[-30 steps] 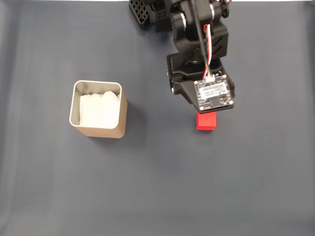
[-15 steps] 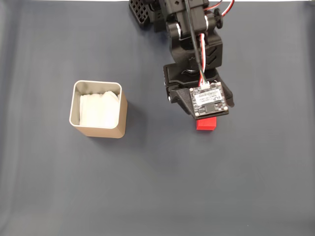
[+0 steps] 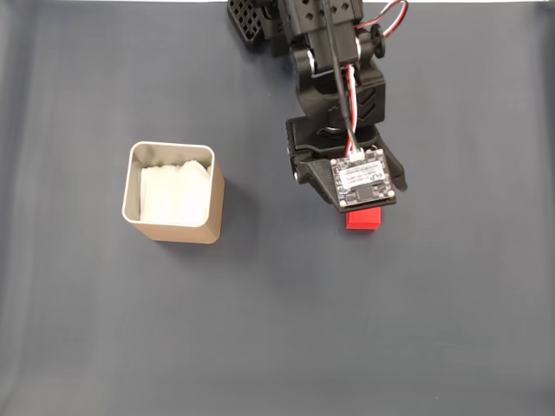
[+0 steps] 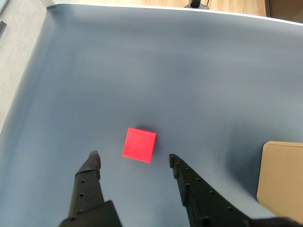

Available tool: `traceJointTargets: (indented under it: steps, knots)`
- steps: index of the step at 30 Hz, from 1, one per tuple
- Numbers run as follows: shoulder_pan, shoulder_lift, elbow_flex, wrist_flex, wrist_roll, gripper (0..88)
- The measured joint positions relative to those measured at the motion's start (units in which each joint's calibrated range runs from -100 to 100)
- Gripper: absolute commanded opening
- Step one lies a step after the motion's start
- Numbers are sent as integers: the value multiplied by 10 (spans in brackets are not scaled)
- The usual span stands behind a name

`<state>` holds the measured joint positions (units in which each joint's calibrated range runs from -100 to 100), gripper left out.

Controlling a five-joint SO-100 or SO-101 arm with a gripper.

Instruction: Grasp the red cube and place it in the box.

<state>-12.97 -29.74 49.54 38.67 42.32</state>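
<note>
- Wrist view first: our gripper (image 4: 132, 160) sits nearest the lens, its two dark fingers (image 4: 88, 187) spread wide with nothing between them, tips hanging just short of the red cube (image 4: 139, 144).
- We see the red cube resting flat on the grey-blue mat (image 4: 142, 71), slightly rotated against the finger line, lying just ahead of the gap between the tips and apart from both.
- We judge the cube light and stiff, likely foam or plastic: plain faces, sharp edges, nothing fragile. Smooth faces could slip a little, and a corner-first pinch might twist it.
- We would take hold across two opposite flat side faces, low on the body, after lining the fingers square to those faces.
- Farther right in the wrist view, a tan corner of the box (image 4: 281, 177) shows, well apart from the cube.
- From the fixed view, the arm covers most of the cube, a red strip (image 3: 362, 220) showing below the wrist's circuit board (image 3: 361, 178); the box (image 3: 173, 230) stands upright well to the left, white lining inside.
- Writing: the circuit board carries small print, too small for us to read. No brand or label appears on cube, box or mat.
</note>
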Motion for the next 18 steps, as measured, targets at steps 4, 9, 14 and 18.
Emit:
traceJointTargets:
  steps: [4, 9, 14, 18]
  knots:
    - [0, 0, 23, -18, 0, 365]
    - [-1, 0, 41, -36, 0, 364]
    - [-1, 0, 49, -63, 0, 364]
    - [-1, 1, 49, -77, 0, 363]
